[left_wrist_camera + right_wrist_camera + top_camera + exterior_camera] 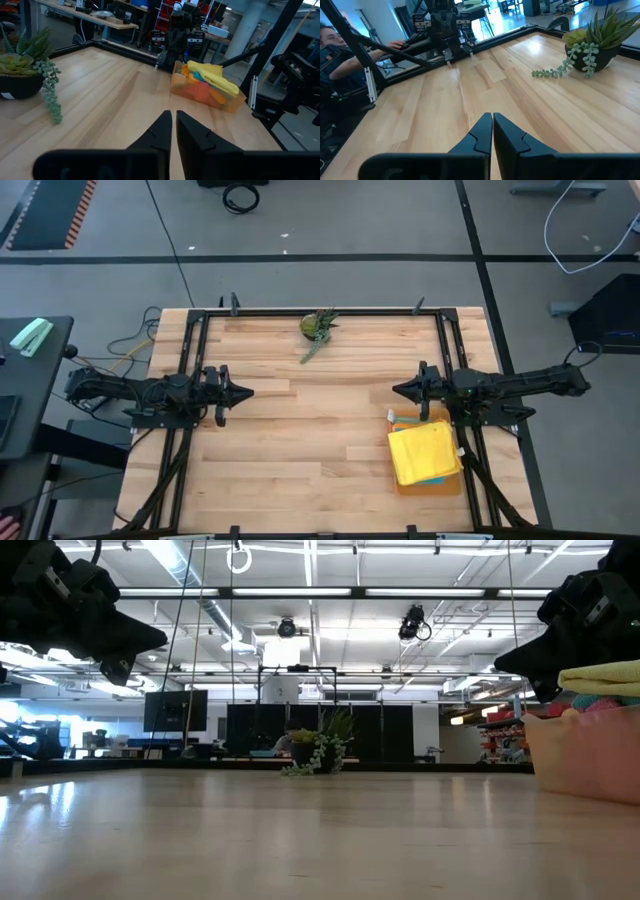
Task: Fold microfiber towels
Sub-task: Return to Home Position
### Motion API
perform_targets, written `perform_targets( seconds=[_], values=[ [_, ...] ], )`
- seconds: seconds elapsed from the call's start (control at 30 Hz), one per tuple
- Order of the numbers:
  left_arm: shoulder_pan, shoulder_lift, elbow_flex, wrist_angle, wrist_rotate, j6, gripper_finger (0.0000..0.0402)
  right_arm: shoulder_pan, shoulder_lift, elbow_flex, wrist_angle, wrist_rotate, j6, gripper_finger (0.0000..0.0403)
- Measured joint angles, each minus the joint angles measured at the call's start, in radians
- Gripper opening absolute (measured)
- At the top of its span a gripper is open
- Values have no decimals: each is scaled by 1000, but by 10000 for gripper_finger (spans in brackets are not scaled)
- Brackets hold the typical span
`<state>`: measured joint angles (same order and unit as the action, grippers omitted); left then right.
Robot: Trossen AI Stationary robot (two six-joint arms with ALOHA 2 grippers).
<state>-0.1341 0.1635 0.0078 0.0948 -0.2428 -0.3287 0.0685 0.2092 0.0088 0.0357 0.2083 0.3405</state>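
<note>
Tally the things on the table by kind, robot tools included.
Bin: 1
Towel stack in it, yellow on top: 1
Plant: 1
Tools: 2, left tool and right tool, both shut
Total: 5

A small potted plant (318, 326) is seen at twelve o'clock on the wooden table (300, 440); an orange bin (428, 486) is set at four o'clock. A person (350, 60) is glimpsed beyond the table.

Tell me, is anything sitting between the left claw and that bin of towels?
Nothing visible. Only bare table lies between the left gripper and the bin holding the towels beside the right gripper. The plant stands off at the far edge, clear of that path.
</note>
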Motion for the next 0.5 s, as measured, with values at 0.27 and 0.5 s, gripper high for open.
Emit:
perform_targets(
  seconds=[0.27,0.5],
  values=[
    [0,0,0,0,0,0,25,0,0,0,0,0,0,23],
    [0,0,0,0,0,0,37,0,0,0,0,0,0,23]
  ],
)
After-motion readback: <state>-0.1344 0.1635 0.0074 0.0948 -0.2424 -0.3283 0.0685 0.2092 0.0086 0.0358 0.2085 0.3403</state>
